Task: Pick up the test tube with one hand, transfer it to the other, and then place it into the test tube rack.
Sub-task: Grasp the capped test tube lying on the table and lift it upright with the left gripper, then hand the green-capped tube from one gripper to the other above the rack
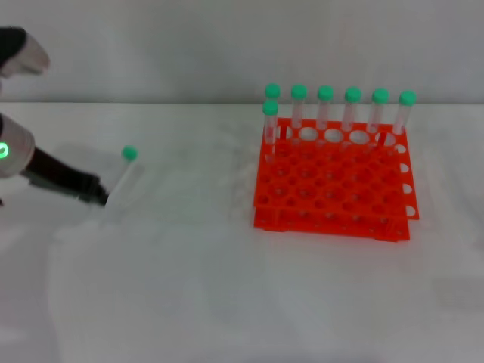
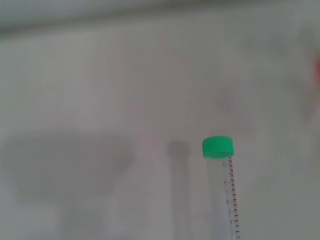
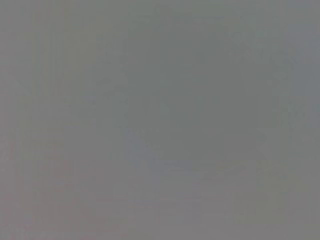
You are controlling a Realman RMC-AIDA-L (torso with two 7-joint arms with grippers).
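At the left of the head view, my left gripper [image 1: 100, 196] is shut on the lower end of the test tube [image 1: 124, 176]. The clear tube slants up and to the right, ending in its green cap [image 1: 129, 153]. In the left wrist view the same test tube [image 2: 223, 195] rises from the near edge, and its shadow falls on the white table beside it. The orange-red test tube rack [image 1: 333, 189] stands to the right of centre, well apart from the gripper. My right gripper is out of view, and the right wrist view is plain grey.
Several green-capped tubes [image 1: 352, 113] stand upright along the rack's far row, with one more [image 1: 270, 125] at its far left corner. The white table [image 1: 197, 287] stretches between gripper and rack. A grey wall rises behind.
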